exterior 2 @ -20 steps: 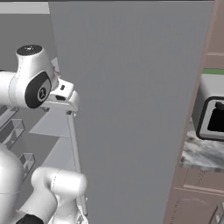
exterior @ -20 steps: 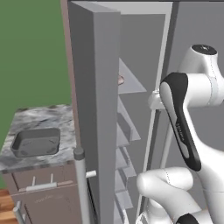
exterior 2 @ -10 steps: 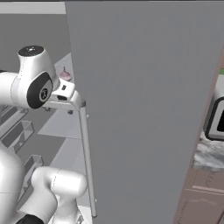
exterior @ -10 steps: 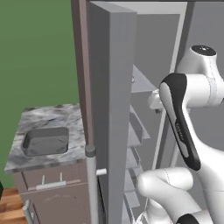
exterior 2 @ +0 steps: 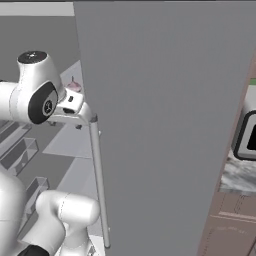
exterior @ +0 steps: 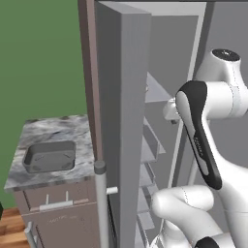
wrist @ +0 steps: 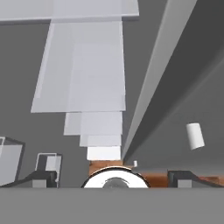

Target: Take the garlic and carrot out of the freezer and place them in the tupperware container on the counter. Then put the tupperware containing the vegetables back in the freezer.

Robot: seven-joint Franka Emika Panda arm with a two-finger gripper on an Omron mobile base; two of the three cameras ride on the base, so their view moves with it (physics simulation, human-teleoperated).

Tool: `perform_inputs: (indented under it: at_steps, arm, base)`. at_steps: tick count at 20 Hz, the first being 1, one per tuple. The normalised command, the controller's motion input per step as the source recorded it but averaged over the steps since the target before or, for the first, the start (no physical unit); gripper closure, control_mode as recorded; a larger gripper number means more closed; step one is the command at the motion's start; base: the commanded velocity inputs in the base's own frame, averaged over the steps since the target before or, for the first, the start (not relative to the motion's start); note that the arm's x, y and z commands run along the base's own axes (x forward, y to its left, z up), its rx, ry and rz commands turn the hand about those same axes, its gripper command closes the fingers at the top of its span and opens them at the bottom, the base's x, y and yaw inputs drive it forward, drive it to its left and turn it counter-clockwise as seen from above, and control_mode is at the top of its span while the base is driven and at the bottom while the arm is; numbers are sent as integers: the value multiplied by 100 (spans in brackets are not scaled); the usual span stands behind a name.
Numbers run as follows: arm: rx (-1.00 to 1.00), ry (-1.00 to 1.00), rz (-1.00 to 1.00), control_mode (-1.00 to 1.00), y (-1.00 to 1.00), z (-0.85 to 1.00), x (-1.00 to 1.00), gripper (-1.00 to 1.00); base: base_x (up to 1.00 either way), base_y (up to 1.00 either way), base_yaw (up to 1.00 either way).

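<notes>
The freezer (exterior: 121, 97) stands open, its thick door (exterior 2: 165, 125) swung toward me with the long bar handle (exterior 2: 98, 175) on its edge. Slanted grey shelves (exterior: 151, 145) show inside. In the right base view the garlic (exterior 2: 73, 86), a small pinkish bulb with a dark stem, lies on an upper shelf just behind my hand. My gripper (wrist: 113, 178) is open and empty, with its fingertips (wrist: 41, 177) wide apart and pointing down along the shelves. The tupperware container (exterior: 50, 156) sits empty on the counter (exterior: 53, 133) left of the freezer. The carrot is hidden.
The door stands between my arm and the counter. The door handle (exterior: 100, 203) rises close in front of the base. A dark appliance (exterior 2: 247, 137) sits on a marbled top at the far right. A green wall lies behind the counter.
Both base views have shifted as the base drove, so the door and counter now sit further right. The arm keeps about the same pose, and the gripper stays open.
</notes>
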Motion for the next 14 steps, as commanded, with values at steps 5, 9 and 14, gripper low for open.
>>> perform_inputs:
  at_steps: [5, 9, 14]
  arm:
    - [1, -19, 0, -100, 14, 43, -21, -100]
    - [4, -17, 0, -100, 20, 34, -3, -100]
    - [10, -8, 0, -100, 18, 22, 11, -100]
  base:
    - [0, 0, 0]
    - [0, 0, 0]
    - [0, 0, 0]
